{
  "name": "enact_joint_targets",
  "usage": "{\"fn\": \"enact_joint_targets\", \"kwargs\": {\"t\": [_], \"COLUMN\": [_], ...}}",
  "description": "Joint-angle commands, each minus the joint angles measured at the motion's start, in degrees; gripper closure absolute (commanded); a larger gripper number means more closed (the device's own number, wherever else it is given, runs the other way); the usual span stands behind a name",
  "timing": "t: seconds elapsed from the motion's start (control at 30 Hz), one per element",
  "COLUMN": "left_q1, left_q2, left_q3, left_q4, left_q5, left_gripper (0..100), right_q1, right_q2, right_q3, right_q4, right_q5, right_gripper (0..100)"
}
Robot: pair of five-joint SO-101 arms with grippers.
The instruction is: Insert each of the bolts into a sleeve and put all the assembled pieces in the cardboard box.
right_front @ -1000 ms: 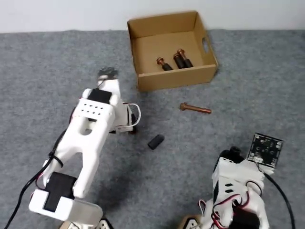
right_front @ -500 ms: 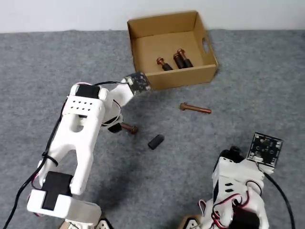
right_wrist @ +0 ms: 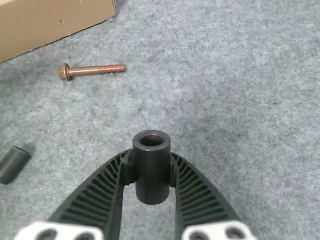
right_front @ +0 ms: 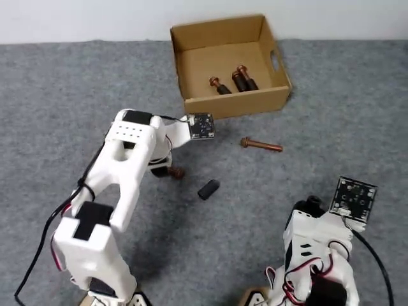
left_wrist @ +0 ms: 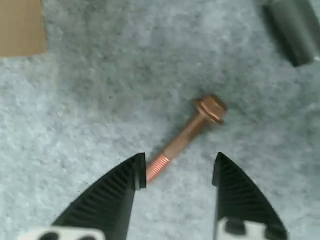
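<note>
I have my left gripper (left_wrist: pixel 179 162) spread open over a bolt (left_wrist: pixel 187 132) lying on the carpet (right_front: pixel 357 115), near-left of the cardboard box (right_front: pixel 233 105). My right gripper (right_wrist: pixel 150 161) clamps a sleeve (right_wrist: pixel 151 172). Next, I should close on the bolt.

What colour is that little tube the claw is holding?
Black sleeve, clearest in the right wrist view.

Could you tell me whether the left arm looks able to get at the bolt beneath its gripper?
Probably yes. The left gripper is open over the bolt, whose threaded end lies between the fingers, close to one of them. Nothing covers it, and the loose sleeve lies apart.
</note>
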Motion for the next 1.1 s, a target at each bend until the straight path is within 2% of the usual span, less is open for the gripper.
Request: {"fn": "enact_joint_targets", "kwargs": {"t": [0.0,0.1,0.27,0.4,0.63,0.8,0.97,1.07], "left_q1": [0.53,0.79,2.81,4.66,6.07,6.24,6.86,8.0], "left_q2": [3.08,6.95,11.08,13.89,18.55,18.37,14.07,8.88], "left_q3": [-6.37,-9.19,-14.11,-16.31,-20.18,-21.49,-25.01,-25.54], "left_q4": [-1.14,-0.26,6.95,7.82,10.46,15.12,22.68,26.2], "left_q5": [-0.79,-0.79,-0.88,-0.79,-0.62,-0.53,-0.35,5.19], "left_gripper": [78,78,78,78,93,100,99,99], "right_q1": [0.48,0.48,0.48,0.48,0.48,0.48,0.48,0.48], "right_q2": [1.01,1.01,1.01,1.01,1.01,0.92,0.48,0.4], "right_q3": [-0.26,-0.18,-0.18,-0.18,-0.18,-0.18,-0.18,-0.18], "right_q4": [-1.8,-1.89,-1.89,-1.89,-1.89,-1.89,-1.89,-1.89], "right_q5": [0.44,0.44,0.44,0.44,0.44,0.44,0.44,0.44], "right_gripper": [99.0,99.0,99.0,99.0,99.0,99.0,99.0,99.0]}}
